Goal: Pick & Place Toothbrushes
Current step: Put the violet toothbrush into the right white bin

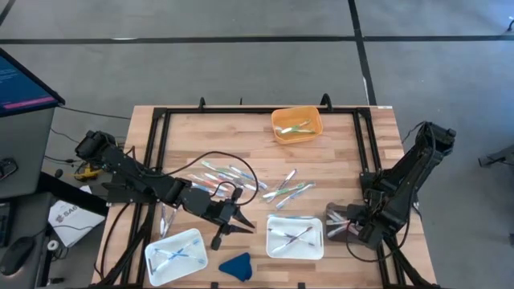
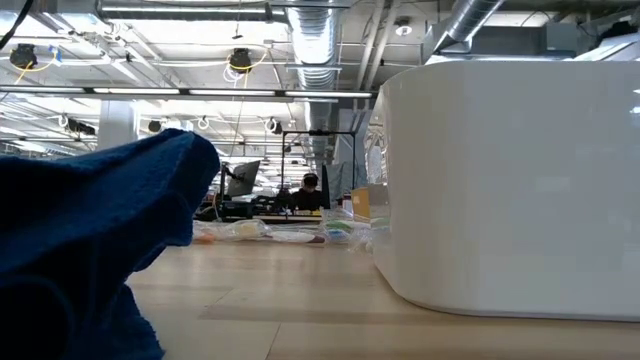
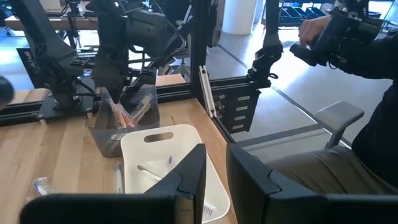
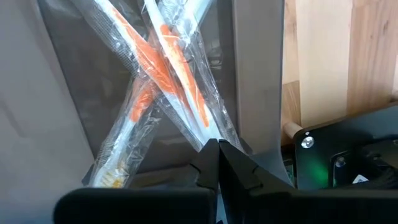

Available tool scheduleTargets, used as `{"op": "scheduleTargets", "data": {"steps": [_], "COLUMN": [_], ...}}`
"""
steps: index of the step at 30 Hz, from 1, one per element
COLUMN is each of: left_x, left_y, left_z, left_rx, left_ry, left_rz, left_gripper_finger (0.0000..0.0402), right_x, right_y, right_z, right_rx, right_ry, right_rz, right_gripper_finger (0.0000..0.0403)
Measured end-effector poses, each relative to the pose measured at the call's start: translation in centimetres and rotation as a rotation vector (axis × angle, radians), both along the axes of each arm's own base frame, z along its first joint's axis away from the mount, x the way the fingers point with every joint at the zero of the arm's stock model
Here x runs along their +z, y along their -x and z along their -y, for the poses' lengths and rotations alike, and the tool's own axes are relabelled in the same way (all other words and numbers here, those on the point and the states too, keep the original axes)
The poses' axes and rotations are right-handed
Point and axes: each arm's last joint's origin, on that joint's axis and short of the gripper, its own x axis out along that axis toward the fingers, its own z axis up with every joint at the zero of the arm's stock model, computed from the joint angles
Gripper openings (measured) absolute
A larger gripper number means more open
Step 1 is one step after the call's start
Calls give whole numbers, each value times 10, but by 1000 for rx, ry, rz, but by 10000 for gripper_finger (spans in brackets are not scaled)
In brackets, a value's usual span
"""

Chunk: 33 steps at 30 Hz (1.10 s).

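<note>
The toothbrushes [image 1: 285, 186] look light, thin and stiff, and many are sealed in clear crinkly wrap, so they should be slippery and apt to roll; a pinch across the middle of the handle seems the safest hold. A loose scatter of them lies on the middle of the wooden table [image 1: 345, 152], left and right of centre. The orange bowl [image 1: 296, 124] at the far edge holds a few. The white tray [image 1: 295, 236] near the front, right of centre, has two crossed in it, and a second white tray [image 1: 176, 255] at the front left has a couple more. A clear bin [image 4: 155, 93] at the right holds orange-and-white wrapped ones. The right gripper [image 4: 218, 155] sits low at that bin with its fingers pressed together at the wrap's edge; whether it grips anything I cannot tell. The left gripper [image 1: 231, 218] hovers between the two trays, fingers slightly parted and nothing held. A blue cloth [image 1: 235, 265] lies at the front edge.
</note>
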Motion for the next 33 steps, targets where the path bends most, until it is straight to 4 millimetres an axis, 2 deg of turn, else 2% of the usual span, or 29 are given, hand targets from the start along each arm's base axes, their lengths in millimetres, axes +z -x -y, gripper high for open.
{"op": "scheduleTargets", "data": {"steps": [6, 13, 21, 27, 33], "left_x": [0, 0, 0, 0, 0], "left_y": [0, 0, 0, 0, 0], "left_z": [0, 0, 0, 0, 0], "left_rx": [-2, -2, -1, 3, 2], "left_ry": [0, 0, 0, -1, -3], "left_rz": [0, 0, 0, 1, 1], "left_gripper_finger": [57, 57, 57, 57, 57], "right_x": [-2, -27, -24, -8, 27], "right_y": [-1, 6, 8, 4, -2], "right_z": [0, 8, 12, 7, 5], "right_rx": [-4, -16, -32, 6, 88], "right_ry": [-9, -24, -31, -63, -41], "right_rz": [6, -33, -28, 40, 186], "right_gripper_finger": [0, 0, 0, 0, 0]}}
